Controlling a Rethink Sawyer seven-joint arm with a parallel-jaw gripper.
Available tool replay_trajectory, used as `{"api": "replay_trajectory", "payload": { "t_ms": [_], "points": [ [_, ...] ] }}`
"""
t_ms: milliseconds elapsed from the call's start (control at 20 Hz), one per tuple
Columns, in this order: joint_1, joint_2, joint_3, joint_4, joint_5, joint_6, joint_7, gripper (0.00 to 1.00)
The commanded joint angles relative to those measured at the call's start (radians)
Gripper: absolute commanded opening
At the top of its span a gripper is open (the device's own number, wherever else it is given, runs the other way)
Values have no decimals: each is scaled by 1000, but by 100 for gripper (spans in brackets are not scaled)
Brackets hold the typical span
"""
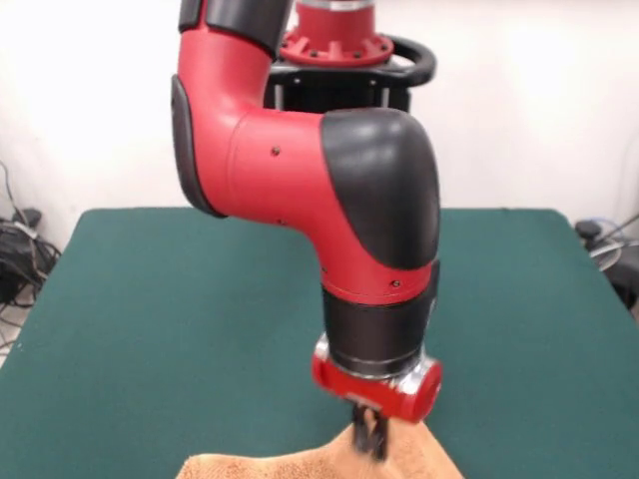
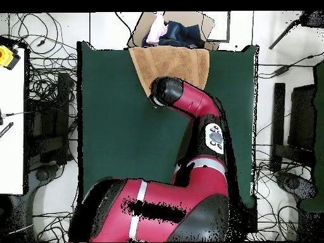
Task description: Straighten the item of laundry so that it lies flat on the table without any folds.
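Observation:
The light orange-tan towel (image 1: 310, 465) lies at the table's edge nearest the front camera, cut off by the bottom of the picture. In the overhead view the towel (image 2: 183, 63) sits at the top edge of the dark green table (image 2: 114, 114). My gripper (image 1: 367, 436) points straight down, its dark fingers closed on a pinch of cloth. The towel rises to a small peak at the fingers. In the overhead view the arm's black wrist (image 2: 166, 90) covers the gripper and the towel's lower left part.
A cardboard box (image 2: 204, 26) holding other clothes stands just beyond the table's top edge in the overhead view. Cables lie on the floor around the table (image 1: 150, 299). A white table (image 2: 12, 114) stands at the left.

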Motion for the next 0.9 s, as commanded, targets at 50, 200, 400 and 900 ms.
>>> {"api": "replay_trajectory", "payload": {
  "t_ms": [50,200,400,900],
  "points": [
    [-6,8,88,169,-65,-144,109,0],
    [-21,39,103,143,-67,-140,98,0],
    [-17,63,91,112,-70,-117,85,0],
    [-16,82,86,74,-83,-63,61,0]
  ]
}}
